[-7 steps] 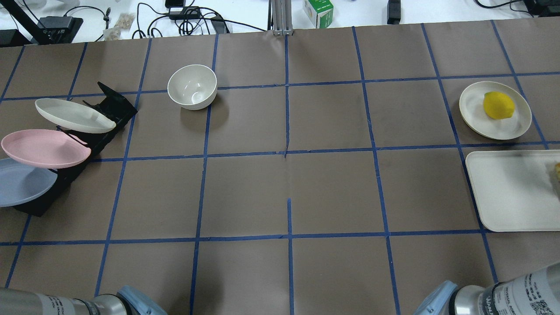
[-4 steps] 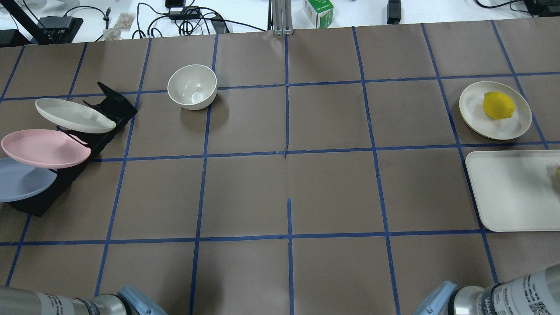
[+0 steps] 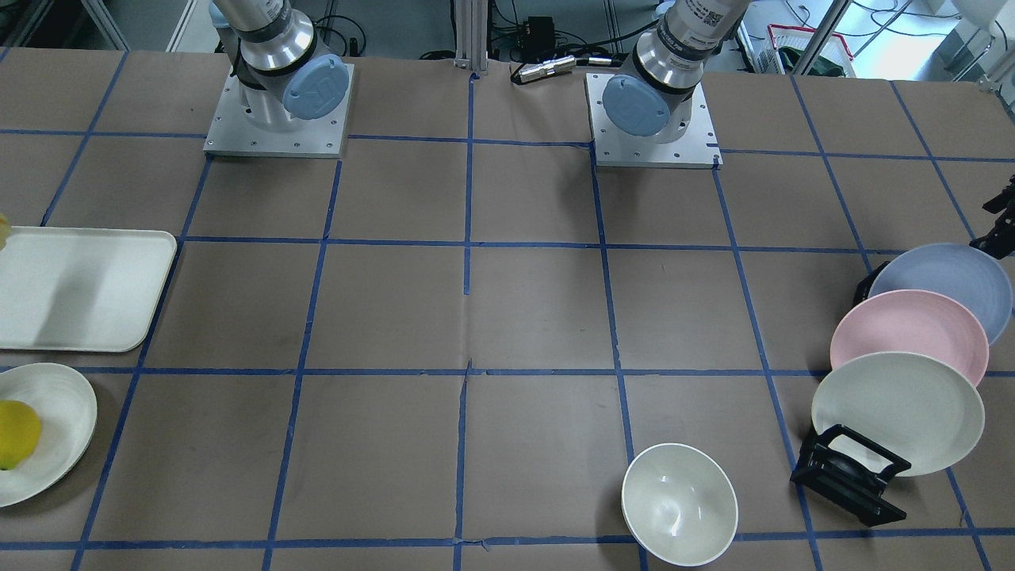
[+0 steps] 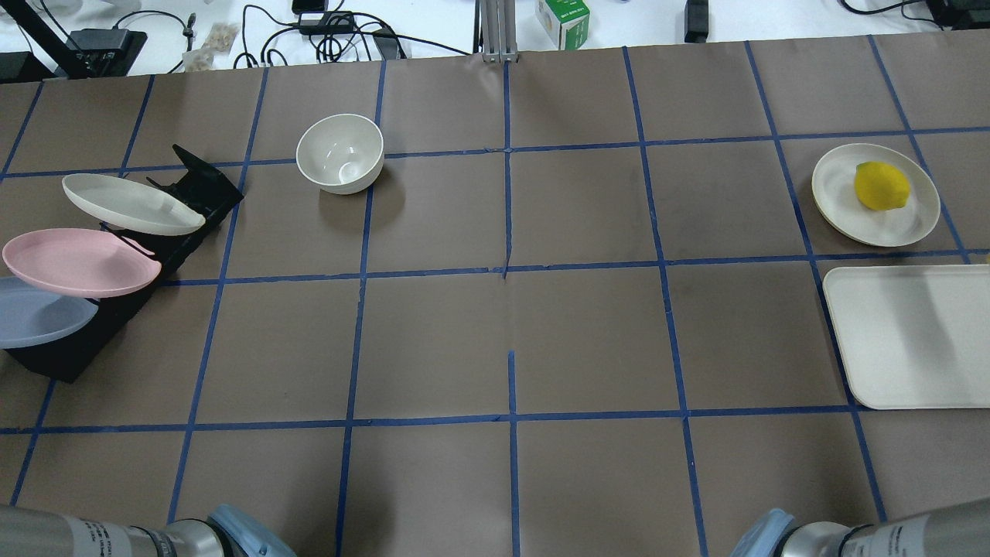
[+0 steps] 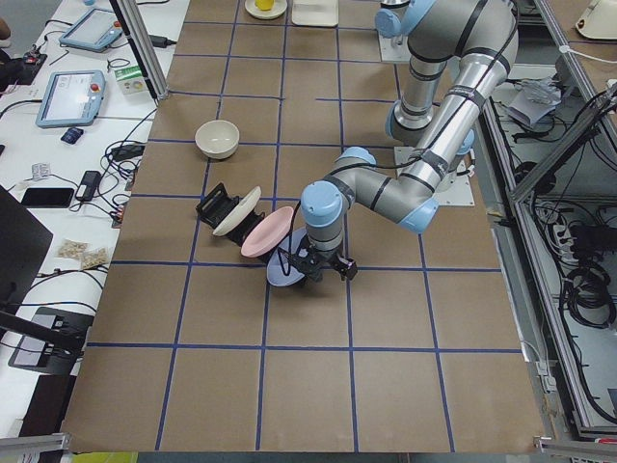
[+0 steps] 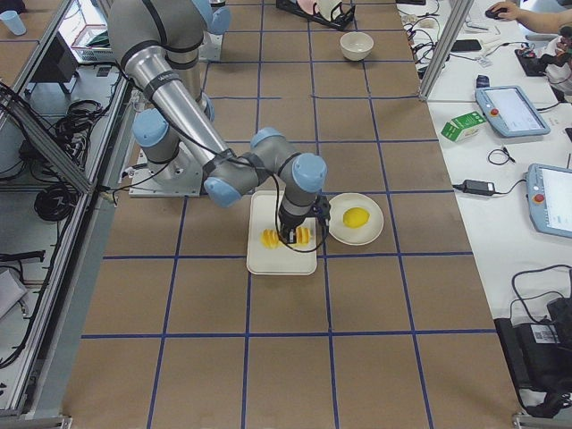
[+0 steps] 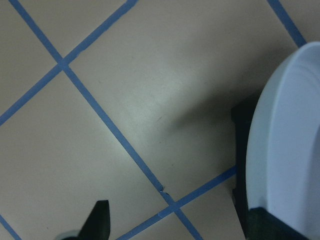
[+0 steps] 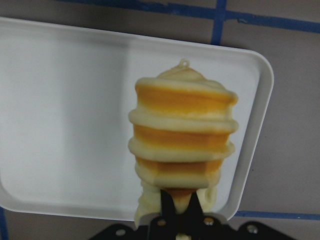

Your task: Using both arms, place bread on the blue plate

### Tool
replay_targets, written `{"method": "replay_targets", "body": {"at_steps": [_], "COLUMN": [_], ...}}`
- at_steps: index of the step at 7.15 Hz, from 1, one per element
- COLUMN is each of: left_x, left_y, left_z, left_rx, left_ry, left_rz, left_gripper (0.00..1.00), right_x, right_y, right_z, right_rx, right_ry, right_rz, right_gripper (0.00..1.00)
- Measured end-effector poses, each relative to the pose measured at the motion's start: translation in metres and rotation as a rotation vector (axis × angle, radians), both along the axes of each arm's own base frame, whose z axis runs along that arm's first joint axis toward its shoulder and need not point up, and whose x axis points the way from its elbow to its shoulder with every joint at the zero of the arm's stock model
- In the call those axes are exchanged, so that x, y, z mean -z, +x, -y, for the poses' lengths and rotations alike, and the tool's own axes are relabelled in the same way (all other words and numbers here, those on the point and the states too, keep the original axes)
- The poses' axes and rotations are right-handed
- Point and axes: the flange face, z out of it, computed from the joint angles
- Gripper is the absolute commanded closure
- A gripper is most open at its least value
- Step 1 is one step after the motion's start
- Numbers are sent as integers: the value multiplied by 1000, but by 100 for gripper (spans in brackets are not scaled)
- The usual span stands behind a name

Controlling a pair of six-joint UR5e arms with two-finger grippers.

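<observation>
Rack (image 4: 197,193) slots hold the off-white plate (image 4: 131,205), pink plate (image 4: 77,263) and blue plate (image 4: 35,319); a lemon (image 4: 882,186) lies on a small plate (image 4: 835,197). Right gripper (image 8: 177,209) is clamped on the bread (image 8: 182,140) over the tray (image 8: 65,125), near its middle. Left gripper (image 5: 315,270) is spread wide at the blue plate's rim, gripping nothing. That plate has shifted slightly since a second ago

Was a robotics lab, brown paper-covered table (image 4: 588,340) gridded with blue tape, silver-grey robot arms (image 5: 453,101) bolted to metal base plates (image 3: 230,143), blue-edged touchscreen pendants (image 6: 505,109) and black cables (image 4: 329,39) lay alongside.
</observation>
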Motion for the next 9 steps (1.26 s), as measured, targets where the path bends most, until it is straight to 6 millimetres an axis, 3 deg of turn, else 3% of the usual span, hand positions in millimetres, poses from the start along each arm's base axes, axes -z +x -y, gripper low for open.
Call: {"method": "replay_targets", "body": {"at_steps": [2, 5, 7, 9], "left_x": [-6, -21, -15, 2], "left_y": [-4, -2, 2, 6], "left_z": [-4, -3, 3, 6], "left_rx": [0, -7, -11, -3], "left_ry": [19, 10, 2, 10], "left_rz": [-17, -5, -9, -28], "left_gripper": [0, 0, 0, 18], "right_x": [-47, -76, -98, -103], "right_y": [82, 185, 240, 291], "right_z": [17, 25, 21, 23], "right_rx": [-15, 48, 101, 127], "right_ry": [-35, -52, -63, -78], "right_rz": [-38, -28, -21, -6], "right_gripper": [100, 100, 100, 100]}}
